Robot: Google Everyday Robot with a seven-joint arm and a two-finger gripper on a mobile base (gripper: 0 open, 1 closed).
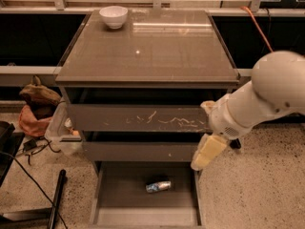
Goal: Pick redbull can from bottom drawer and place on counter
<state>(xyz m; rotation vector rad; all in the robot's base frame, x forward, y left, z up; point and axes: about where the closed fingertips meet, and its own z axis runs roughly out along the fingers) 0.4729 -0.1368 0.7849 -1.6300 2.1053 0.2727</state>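
Reaching is the step in hand: the gripper (208,152) hangs above the right edge of the bottom drawer (121,202) (wide or narrow, I cannot tell) and must next drop leftward to the redbull can (158,186) lying mid-floor.

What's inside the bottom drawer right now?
Only the redbull can, lying on its side on the bottom drawer floor. The drawer's rear is hidden under the middle drawer, and the pincer, hovering above its right wall, covers that corner.

White rounded arm (267,97), cream gripper (203,159) at right of bottom drawer (121,202)
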